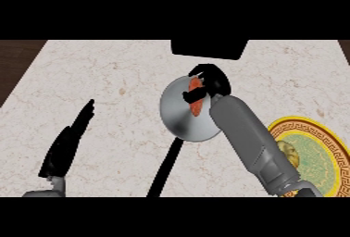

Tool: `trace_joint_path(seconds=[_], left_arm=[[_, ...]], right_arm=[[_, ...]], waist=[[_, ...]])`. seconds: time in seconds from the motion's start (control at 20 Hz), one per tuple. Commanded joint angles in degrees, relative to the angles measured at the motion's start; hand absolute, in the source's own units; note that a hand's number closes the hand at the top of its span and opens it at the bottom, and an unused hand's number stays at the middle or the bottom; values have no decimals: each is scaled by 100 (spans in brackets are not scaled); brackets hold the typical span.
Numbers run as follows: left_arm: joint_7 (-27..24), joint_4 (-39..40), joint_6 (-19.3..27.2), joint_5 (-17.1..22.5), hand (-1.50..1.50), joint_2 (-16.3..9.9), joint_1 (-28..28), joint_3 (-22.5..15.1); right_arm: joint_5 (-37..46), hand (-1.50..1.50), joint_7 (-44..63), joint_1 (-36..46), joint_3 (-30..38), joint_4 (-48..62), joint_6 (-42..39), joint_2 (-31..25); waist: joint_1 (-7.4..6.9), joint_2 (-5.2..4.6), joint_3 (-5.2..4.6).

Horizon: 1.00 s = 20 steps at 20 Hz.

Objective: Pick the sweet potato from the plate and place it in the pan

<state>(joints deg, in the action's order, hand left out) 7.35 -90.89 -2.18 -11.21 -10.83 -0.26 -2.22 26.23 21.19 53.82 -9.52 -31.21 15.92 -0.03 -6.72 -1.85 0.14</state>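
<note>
Head view: your right hand (207,83) sits over the pan (179,111), fingers curled round the sweet potato (196,105). Orange shows between the black fingers in two patches, one near the top of the hand, one lower by the wrist. The sweet potato is over the pan's grey bowl, toward its right side; you cannot tell whether it touches the pan floor or hangs just above.

Right forearm runs down and right from the pan, crossing the pan's right rim and covering the left part of the plate (327,148).

Pan: round, grey, upper rim near a dark block (209,48) at the counter's far edge. Its black handle (166,169) runs down and slightly left toward the near edge.

Plate: yellow patterned rim, green centre, at the right edge, just beside the pan. A small tan item (290,152) lies on it beside the forearm.

Left hand (67,141): open, fingers straight and together, pointing up and away, near the lower left, well apart from the pan.

Marble counter (103,83): open between left hand and pan; dark floor shows past its left edge.
</note>
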Motion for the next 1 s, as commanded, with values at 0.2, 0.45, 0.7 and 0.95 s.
trace_joint_path(seconds=[0.2, 0.45, 0.7, 0.95], left_arm=[[143, 29, -7, 15, 0, 39, -178, 24], [89, 127, 58, -112, 0, 64, -146, -28], [-90, 264, 76, -10, 0, -89, 56, 286], [-408, 388, 201, -101, 0, 48, 438, 257]], right_arm=[[-1252, -150, -1268, 203, 261, 159, 1284, 3], [-1983, -150, -1844, 208, 559, 150, 2296, 3], [-2228, -150, -2307, 384, 1364, 397, 2817, 3], [-2480, -150, -2806, -161, 1715, 113, 2442, -412]], waist=[[-10, 13, 2], [65, 39, 0], [361, 78, -8], [616, 162, -14]])
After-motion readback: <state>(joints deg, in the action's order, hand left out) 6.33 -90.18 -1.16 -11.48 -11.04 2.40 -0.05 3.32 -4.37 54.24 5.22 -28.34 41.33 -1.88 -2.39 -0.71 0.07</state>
